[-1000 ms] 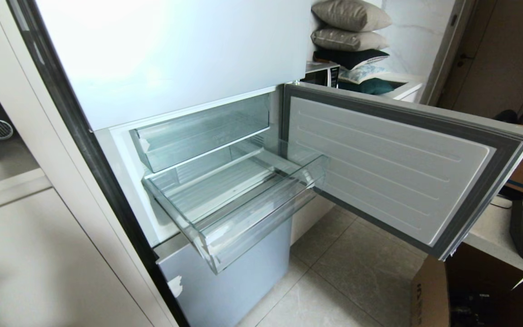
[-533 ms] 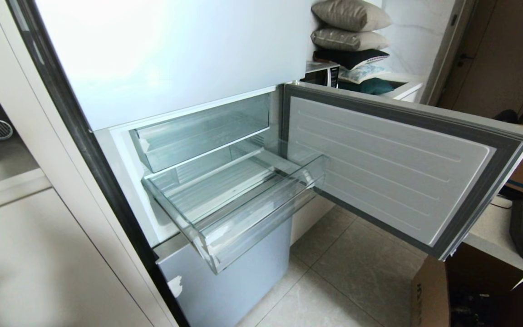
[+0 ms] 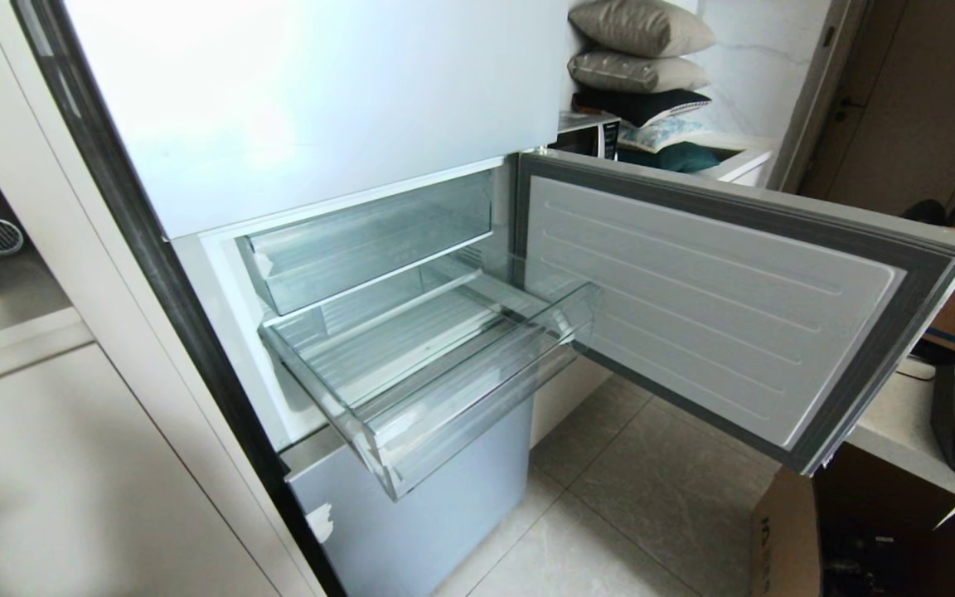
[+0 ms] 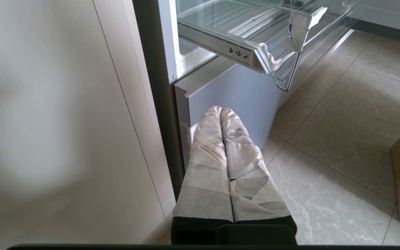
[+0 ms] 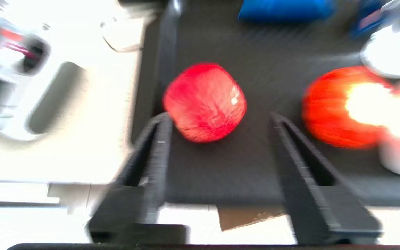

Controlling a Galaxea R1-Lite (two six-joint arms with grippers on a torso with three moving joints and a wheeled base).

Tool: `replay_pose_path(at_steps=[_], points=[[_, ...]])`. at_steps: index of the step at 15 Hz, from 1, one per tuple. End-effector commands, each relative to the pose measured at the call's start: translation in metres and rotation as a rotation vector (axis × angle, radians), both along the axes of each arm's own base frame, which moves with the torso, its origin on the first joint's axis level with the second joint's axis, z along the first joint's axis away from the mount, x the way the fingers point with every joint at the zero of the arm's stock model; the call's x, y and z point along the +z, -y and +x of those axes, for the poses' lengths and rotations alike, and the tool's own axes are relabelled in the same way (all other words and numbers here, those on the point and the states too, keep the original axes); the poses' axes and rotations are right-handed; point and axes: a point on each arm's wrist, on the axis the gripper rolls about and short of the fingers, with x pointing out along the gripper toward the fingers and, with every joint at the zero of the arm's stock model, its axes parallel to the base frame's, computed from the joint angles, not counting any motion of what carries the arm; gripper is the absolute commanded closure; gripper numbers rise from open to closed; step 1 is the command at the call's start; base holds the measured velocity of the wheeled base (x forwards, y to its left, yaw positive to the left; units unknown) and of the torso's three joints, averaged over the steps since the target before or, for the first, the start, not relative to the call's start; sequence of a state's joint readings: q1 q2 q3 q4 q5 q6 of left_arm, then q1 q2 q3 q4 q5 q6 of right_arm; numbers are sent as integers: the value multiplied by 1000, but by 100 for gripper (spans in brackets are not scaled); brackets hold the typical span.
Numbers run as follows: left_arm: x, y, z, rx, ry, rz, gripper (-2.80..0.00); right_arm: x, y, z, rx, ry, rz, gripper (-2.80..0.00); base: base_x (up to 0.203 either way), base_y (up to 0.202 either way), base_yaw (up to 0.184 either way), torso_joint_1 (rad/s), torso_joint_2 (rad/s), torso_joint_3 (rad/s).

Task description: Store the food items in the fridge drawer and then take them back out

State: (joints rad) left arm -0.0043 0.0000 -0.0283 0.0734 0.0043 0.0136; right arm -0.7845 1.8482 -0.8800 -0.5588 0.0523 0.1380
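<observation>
the right gripper (image 5: pixel 217 119) is open just short of the red apple (image 5: pixel 205 101) on the black tray (image 5: pixel 227 180) — a side bump could roll it away — far from the empty fridge drawer (image 3: pixel 444 414).

A pale worktop (image 3: pixel 900 423) runs along the right side of the head view, beyond the open fridge door. On it lies a black tray (image 3: pixel 954 414), reaching close to the worktop's front edge. In the right wrist view the tray (image 5: pixel 221 173) carries 2 red fruits: an apple (image 5: pixel 205 101) near the tray's one side wall, and a second red-orange fruit (image 5: pixel 332 107) well apart from it. Something blue (image 5: pixel 283 8) lies at the tray's far edge. Beside the tray a white device (image 5: pixel 9 76) rests directly on the worktop.
</observation>
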Motion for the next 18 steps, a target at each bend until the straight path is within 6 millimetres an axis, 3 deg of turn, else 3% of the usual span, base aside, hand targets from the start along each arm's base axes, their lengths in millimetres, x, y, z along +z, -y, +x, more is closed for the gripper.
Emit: replay_pose_path(at_steps=[1,2,5,8,9,12,15,18], points=[[0,0,0,0,1,0,0,60,-56,-48,23,104,-132,0,0,0,0,0,0,0],[0,0,0,-1,0,0,0,57,-80,-65,76,88,-142,0,0,0,0,0,0,0],[0,0,0,0,0,0,0,3,-160,-113,442,-60,-144,0,0,0,0,0,0,0],[0,0,0,0,-1,0,0,-41,-211,-143,949,-90,-108,0,0,0,0,0,0,0],[0,0,0,0,1,0,0,-47,-219,-146,1080,-73,-72,0,0,0,0,0,0,0],[0,0,0,0,-1,0,0,-64,-224,-133,1222,-177,105,0,0,0,0,0,0,0],[0,0,0,-1,1,0,0,-79,-225,-117,1258,-285,255,0,0,0,0,0,0,0],[0,0,0,0,0,0,0,-79,-222,-98,1230,-300,306,0,0,0,0,0,0,0]])
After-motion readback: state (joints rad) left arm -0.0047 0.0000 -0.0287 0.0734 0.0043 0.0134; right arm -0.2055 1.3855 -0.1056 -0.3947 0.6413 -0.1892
